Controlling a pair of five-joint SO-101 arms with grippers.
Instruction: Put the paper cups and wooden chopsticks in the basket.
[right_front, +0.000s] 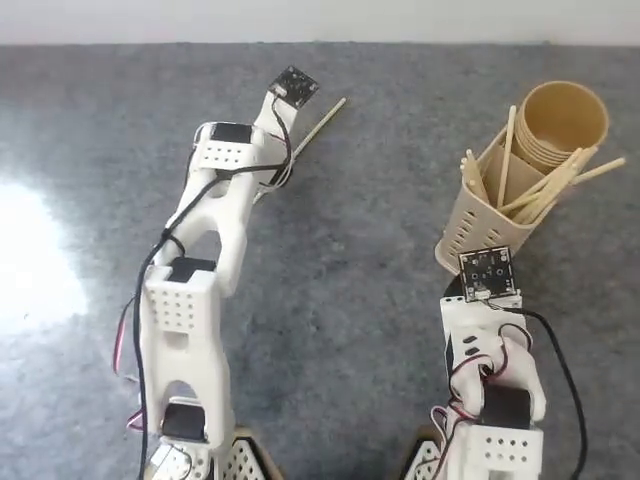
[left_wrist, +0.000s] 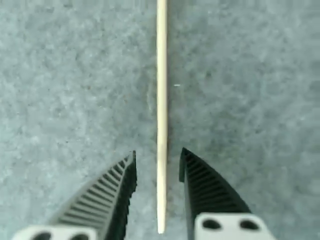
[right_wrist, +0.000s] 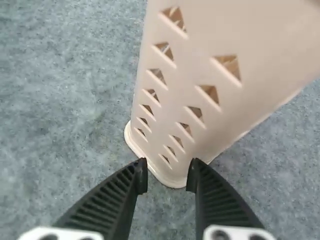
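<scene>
You have cups (right_front: 565, 115) and chopsticks (right_front: 507, 150) in the basket (right_front: 478, 232). One chopstick (left_wrist: 161, 90) lies well apart from it, inside your open left claw (left_wrist: 157, 159). The right claw (right_wrist: 167, 174) gapes at the basket's base.

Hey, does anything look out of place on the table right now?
One wooden chopstick lies loose on the table, between the left pincer's open jaws, while the other chopsticks stand in the basket with the paper cups.

No legible text, label, brand, number or sign is present. The basket (right_front: 478, 228), paper cups (right_front: 563, 120), chopstick (left_wrist: 161, 115) and table (right_front: 350, 300) carry no print. Any marks on the right arm's camera board (right_front: 486, 273) are too small to read.
</scene>
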